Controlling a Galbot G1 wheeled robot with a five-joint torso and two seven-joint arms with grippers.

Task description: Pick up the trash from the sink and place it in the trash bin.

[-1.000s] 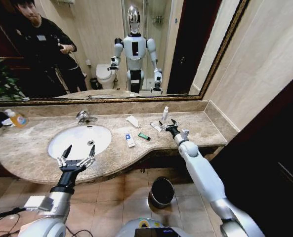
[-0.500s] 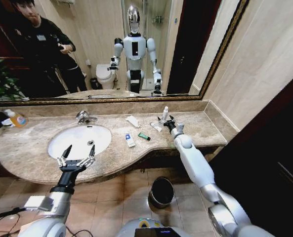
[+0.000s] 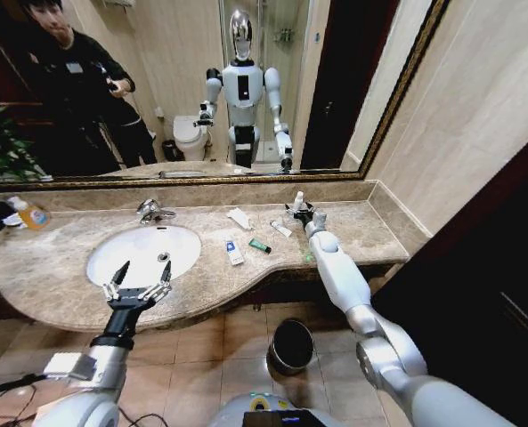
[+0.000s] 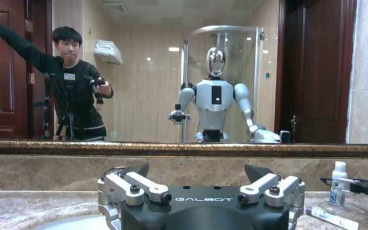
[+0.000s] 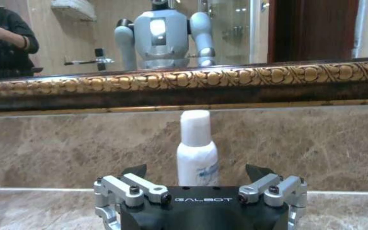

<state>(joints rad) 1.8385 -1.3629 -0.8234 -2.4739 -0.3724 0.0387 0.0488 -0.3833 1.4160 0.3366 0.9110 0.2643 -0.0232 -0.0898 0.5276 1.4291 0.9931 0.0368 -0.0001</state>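
Right gripper [image 3: 300, 212], arm stretched far over the worktop [image 3: 353, 233], spreads its fingers either side of the tiny white bottle [image 5: 196, 148] by the back wall. Left gripper [image 3: 137, 289] hovers open-fingered at the sink [image 3: 143, 253].

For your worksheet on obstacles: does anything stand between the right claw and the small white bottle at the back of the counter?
Nothing visible does. The right claw, fingers open, faces the tiny white bottle directly, with only bare marble counter between them.

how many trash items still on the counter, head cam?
5 visible: tiny white bottle at the right gripper, white tube near it, white sachet behind, blue-white packet and green stick near the sink. More may be hidden.
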